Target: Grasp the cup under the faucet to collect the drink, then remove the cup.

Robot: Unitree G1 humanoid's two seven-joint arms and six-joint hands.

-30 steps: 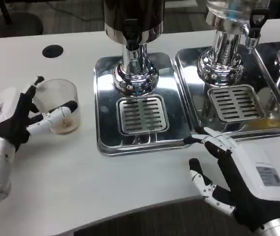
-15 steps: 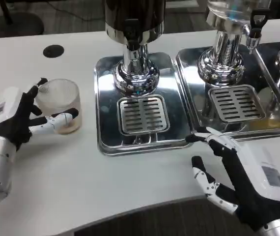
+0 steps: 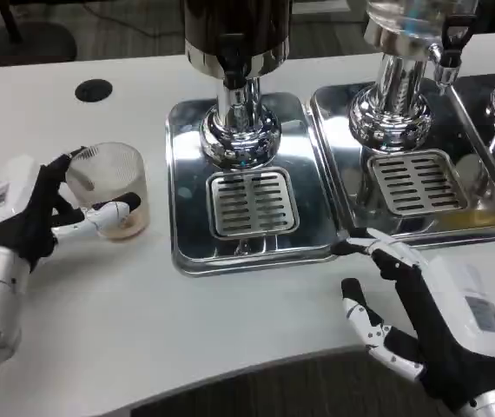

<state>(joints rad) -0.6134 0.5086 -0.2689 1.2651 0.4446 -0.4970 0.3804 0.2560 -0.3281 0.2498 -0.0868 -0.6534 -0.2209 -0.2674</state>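
Note:
A clear plastic cup (image 3: 113, 188) with a little pale drink at its bottom stands upright on the white table, left of the dispenser trays. My left hand (image 3: 35, 213) holds it, one finger along its near side and others at its far left rim. The dark dispenser's faucet (image 3: 233, 54) hangs above a slotted grate (image 3: 252, 201) in the left steel tray (image 3: 187, 174); nothing stands on that grate. My right hand (image 3: 421, 313) hovers open above the table at the front right, fingers spread, fingertips at the tray's front edge.
A second steel tray (image 3: 339, 130) with its own chrome dispenser (image 3: 397, 95) and grate sits to the right, and a third dispenser shows at the far right edge. A black round hole (image 3: 93, 89) marks the table's back left. The table's front edge runs near my right hand.
My left hand and the cup have slid slightly right and toward me on the table. The right hand has barely moved.

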